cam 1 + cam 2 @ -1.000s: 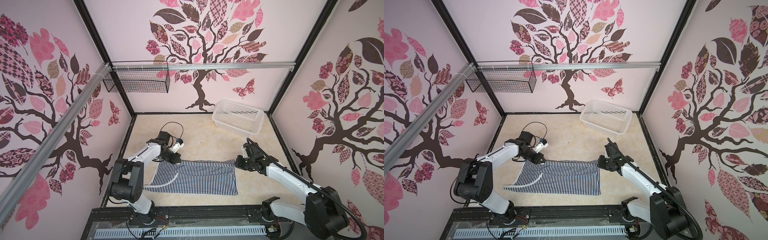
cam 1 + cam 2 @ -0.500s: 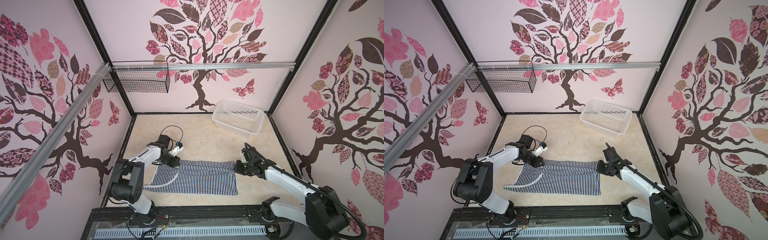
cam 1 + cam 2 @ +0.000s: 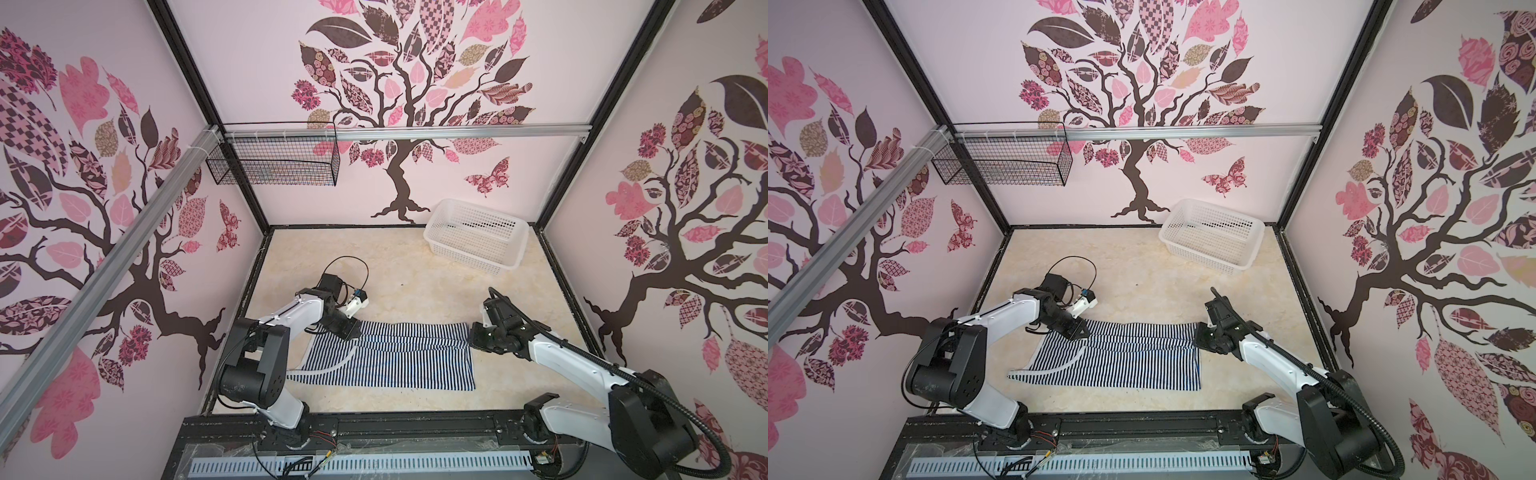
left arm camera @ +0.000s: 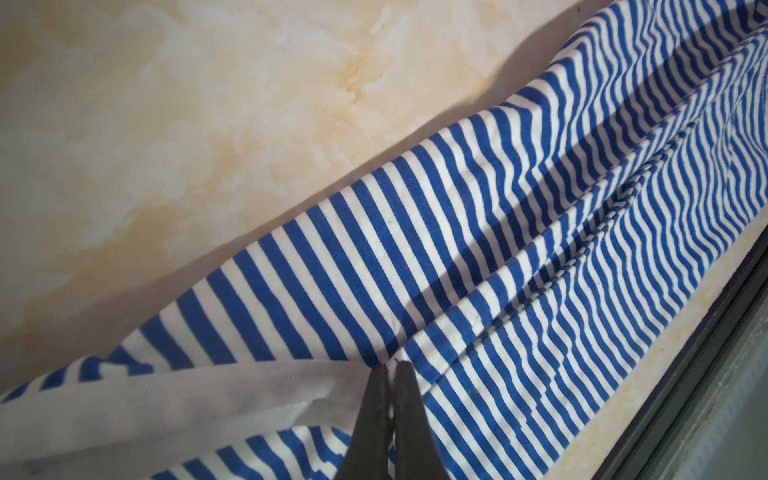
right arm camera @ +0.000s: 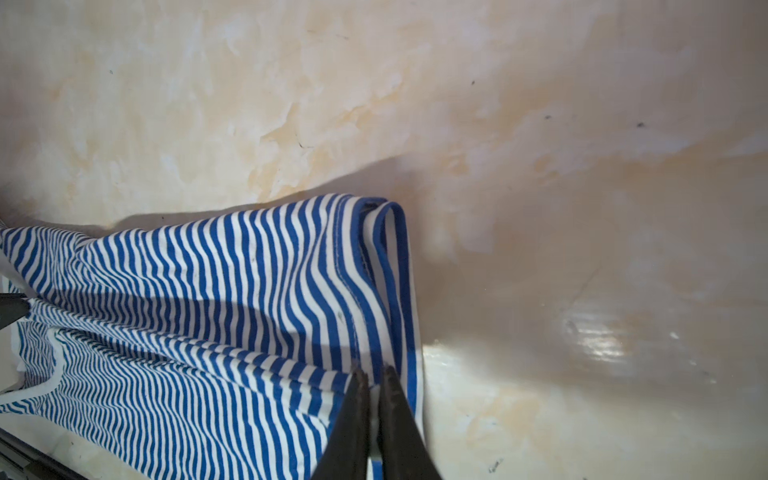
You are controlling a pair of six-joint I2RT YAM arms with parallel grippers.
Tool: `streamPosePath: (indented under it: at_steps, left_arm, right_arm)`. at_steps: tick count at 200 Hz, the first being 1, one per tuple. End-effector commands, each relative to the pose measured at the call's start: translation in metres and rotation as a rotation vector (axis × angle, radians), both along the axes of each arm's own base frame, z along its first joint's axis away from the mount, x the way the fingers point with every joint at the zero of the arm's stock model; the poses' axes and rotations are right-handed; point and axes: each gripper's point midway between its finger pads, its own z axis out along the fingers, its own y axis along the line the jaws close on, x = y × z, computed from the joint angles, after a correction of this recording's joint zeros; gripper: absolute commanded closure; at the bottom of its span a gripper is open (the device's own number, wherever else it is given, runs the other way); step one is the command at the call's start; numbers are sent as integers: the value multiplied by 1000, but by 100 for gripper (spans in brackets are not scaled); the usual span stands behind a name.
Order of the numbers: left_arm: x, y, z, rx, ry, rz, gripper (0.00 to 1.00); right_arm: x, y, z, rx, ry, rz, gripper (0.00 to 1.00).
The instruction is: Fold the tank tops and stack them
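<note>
A cream marbled tabletop (image 3: 415, 282) sits inside pink walls with tree decals. A white basket (image 3: 469, 251) stands well beyond the right gripper (image 3: 471, 338), by the back wall.

In both top views part of the striped tank top (image 3: 411, 330) runs as a band from the left gripper (image 3: 351, 332) straight across to the right gripper. The rest of the same tank top (image 3: 395, 365) is spread flat on the base side of both grippers. Since a second ago both grippers have drawn slightly toward the base, and the right gripper (image 3: 1198, 338) has stayed closed on the band's end.

The left wrist view shows what the top views cannot. The left gripper (image 4: 390, 368) is pinched tight where the striped tank top (image 4: 374, 249) meets some white edging (image 4: 166, 399). More of the same tank top (image 4: 582, 311) lies just beside the tips.

The right wrist view alone shows the right gripper (image 5: 374, 374) clamped on the hemmed end of the striped tank top (image 5: 270, 270). That end rises off the table away from the tips.
</note>
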Motion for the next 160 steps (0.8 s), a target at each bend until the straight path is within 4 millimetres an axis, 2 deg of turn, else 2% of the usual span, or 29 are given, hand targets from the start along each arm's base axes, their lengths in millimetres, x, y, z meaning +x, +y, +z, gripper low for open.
streamPosePath:
  at_steps: [1, 54, 70, 94, 116, 160]
  left_arm:
    - [1, 2, 0, 16, -19, -6, 97]
    - [1, 8, -7, 58, 1, -8, 91]
    - [-1, 9, -6, 61, 5, -12, 86]
    - [-9, 6, 3, 45, 24, -43, 76]
    - [-10, 8, 13, 46, -6, -49, 69]
    - [4, 2, 44, 6, -104, -30, 67]
  right_arm:
    - [-1, -4, -7, -30, 10, -14, 88]
    - [5, -2, -8, -27, 8, -19, 80]
    - [6, -1, -8, -26, 10, -19, 73]
    - [5, 0, -4, -17, 9, -12, 70]
    - [7, 3, 11, 2, -27, -12, 69]
    - [15, 18, 39, 18, -86, 14, 68]
